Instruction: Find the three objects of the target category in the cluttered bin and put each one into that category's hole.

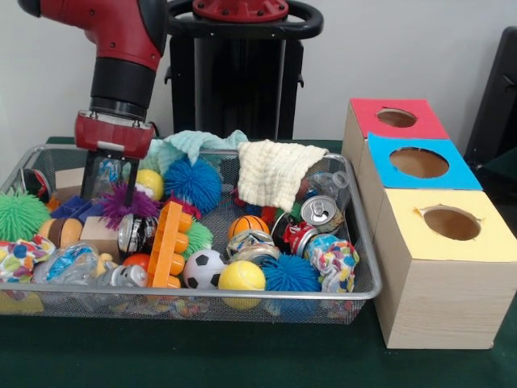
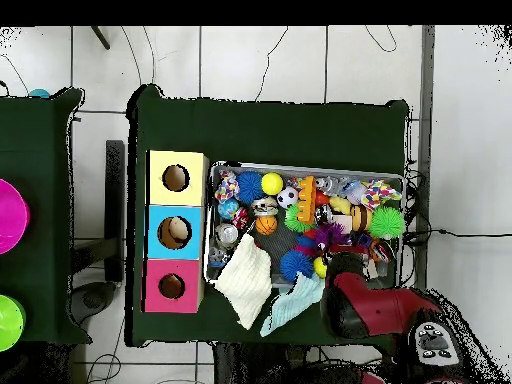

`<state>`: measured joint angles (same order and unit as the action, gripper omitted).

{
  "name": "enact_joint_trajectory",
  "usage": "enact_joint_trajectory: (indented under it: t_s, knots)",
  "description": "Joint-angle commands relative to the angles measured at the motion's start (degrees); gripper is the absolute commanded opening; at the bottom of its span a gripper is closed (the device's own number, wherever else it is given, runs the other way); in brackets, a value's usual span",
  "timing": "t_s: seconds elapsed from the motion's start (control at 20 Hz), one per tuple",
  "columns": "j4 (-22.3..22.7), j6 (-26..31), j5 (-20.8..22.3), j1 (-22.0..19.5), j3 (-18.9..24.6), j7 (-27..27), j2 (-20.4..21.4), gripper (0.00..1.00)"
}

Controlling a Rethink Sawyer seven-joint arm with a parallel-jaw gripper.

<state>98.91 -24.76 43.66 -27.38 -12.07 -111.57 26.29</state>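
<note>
A wire mesh bin (image 1: 365,242) holds a jumble of toys and cans. My gripper (image 1: 109,179) is down in its back left corner, open, fingers (image 1: 88,171) apart just above a purple spiky ball (image 1: 121,204). Nothing is clearly held. Drink cans (image 1: 323,212) lie right of centre, and a crushed one (image 1: 250,245) lies in the middle. A soccer ball (image 1: 202,268), a yellow ball (image 1: 241,276) and a small basketball (image 1: 248,225) sit near the front. Right of the bin stand three boxes with round holes: red (image 1: 396,117), blue (image 1: 418,162), yellow (image 1: 451,222). Overhead, the red arm (image 2: 365,305) hides the gripper.
A cream cloth (image 1: 275,171) and a teal cloth (image 1: 198,144) hang over the bin's back rim. Blue spiky balls (image 1: 192,182), a green one (image 1: 20,214), an orange block toy (image 1: 167,242) and crumpled dotted bags (image 1: 333,263) crowd the bin. Overhead, the boxes (image 2: 174,232) line the bin's left side.
</note>
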Motion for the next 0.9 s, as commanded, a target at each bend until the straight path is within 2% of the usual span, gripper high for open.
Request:
enact_joint_trajectory:
  t_s: [0.05, 0.45, 0.75, 0.9]
  knots:
    - [-6.4, -1.5, -3.2, 1.1, 4.3, -5.1, -1.0, 1.00]
    - [-7.5, -4.9, -5.3, 3.3, 2.6, -3.4, -2.2, 1.00]
    - [-9.0, -1.6, -4.6, 4.8, 2.4, -3.1, -2.0, 1.00]
    - [-11.8, -2.3, -9.3, 7.6, 0.4, -1.7, -6.2, 1.00]
